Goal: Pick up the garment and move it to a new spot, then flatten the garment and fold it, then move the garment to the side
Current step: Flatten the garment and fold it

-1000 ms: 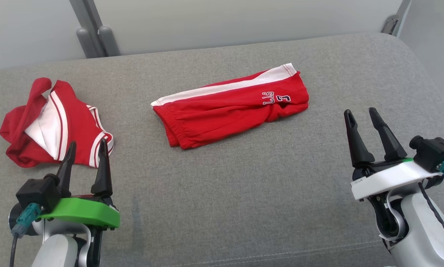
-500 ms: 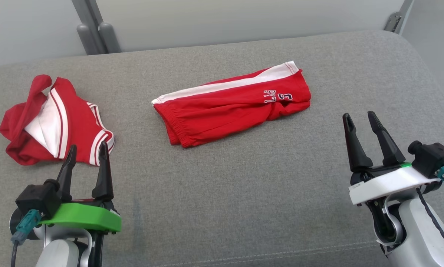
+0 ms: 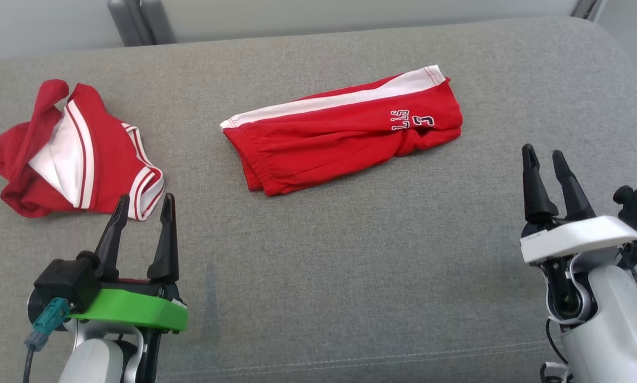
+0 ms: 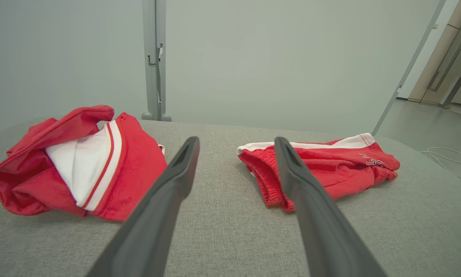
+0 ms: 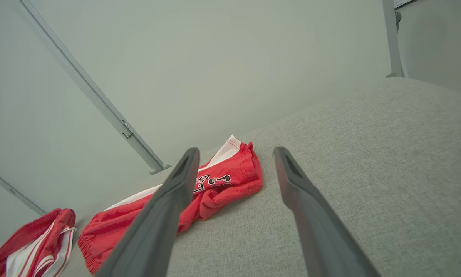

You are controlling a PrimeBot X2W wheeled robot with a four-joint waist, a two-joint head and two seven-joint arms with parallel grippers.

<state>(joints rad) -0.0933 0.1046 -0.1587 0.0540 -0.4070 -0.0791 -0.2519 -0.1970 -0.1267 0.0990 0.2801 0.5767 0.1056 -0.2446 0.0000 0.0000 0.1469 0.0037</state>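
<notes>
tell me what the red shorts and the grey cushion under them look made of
Red shorts: soft matte knit, probably cotton or polyester jersey; it creases limply and the waistband is gathered. Grey cushion: coarse woven upholstery cloth, matte, with visible heathered weave and a stitched seam.

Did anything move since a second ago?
Mostly the camera: the head view tipped, so everything slid in the picture. The red shorts and the crumpled red top lie as they did on the grey cushion. The left hand and right hand stay open, holding nothing.
</notes>
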